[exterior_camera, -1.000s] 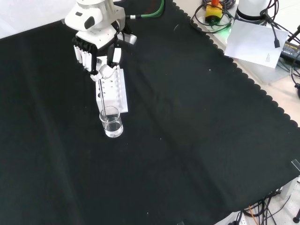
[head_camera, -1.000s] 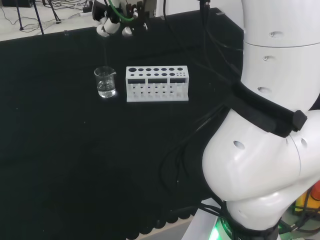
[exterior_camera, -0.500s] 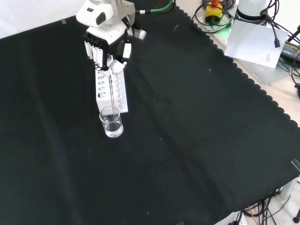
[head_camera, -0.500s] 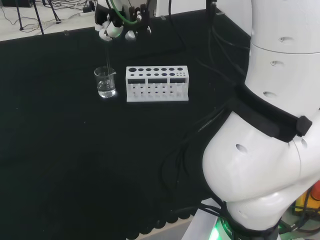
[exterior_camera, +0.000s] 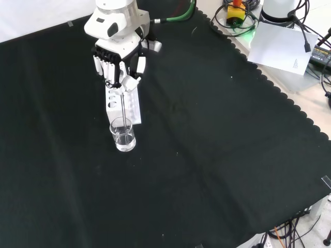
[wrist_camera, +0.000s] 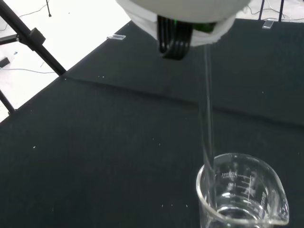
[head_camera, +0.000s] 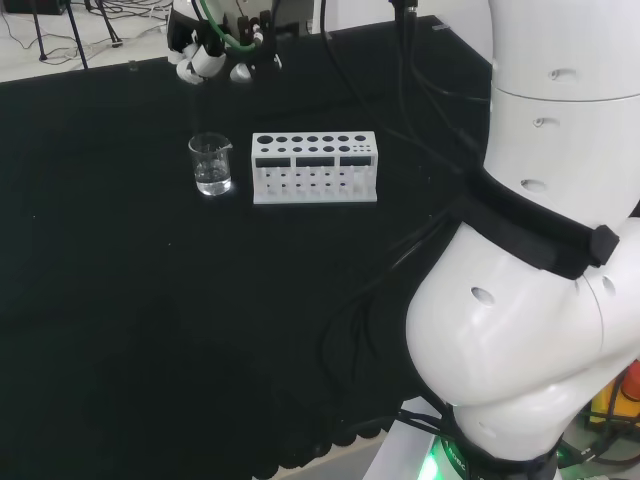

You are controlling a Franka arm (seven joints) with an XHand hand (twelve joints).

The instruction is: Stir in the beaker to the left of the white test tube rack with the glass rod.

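A small clear beaker (exterior_camera: 123,136) with a little clear liquid stands on the black cloth, just left of the white test tube rack (head_camera: 314,168) in the head view. The hand (exterior_camera: 118,58) hangs above it, its fingers curled round the top of a thin glass rod (exterior_camera: 124,106). The rod points straight down. Its lower end dips into the beaker (wrist_camera: 243,195) close to the rim, as the rod (wrist_camera: 207,111) shows in the wrist view. In the head view the hand (head_camera: 208,55) is above and behind the beaker (head_camera: 211,165).
The rack (exterior_camera: 132,107) lies partly behind the hand in the front view. Black cloth stretches wide around the beaker. Beyond the cloth's scalloped edge at the front view's upper right lie cables and a white sheet (exterior_camera: 282,46).
In the head view the hand moved slightly to the left above the beaker. In the front view it stayed about as high, with the rod still in the beaker.
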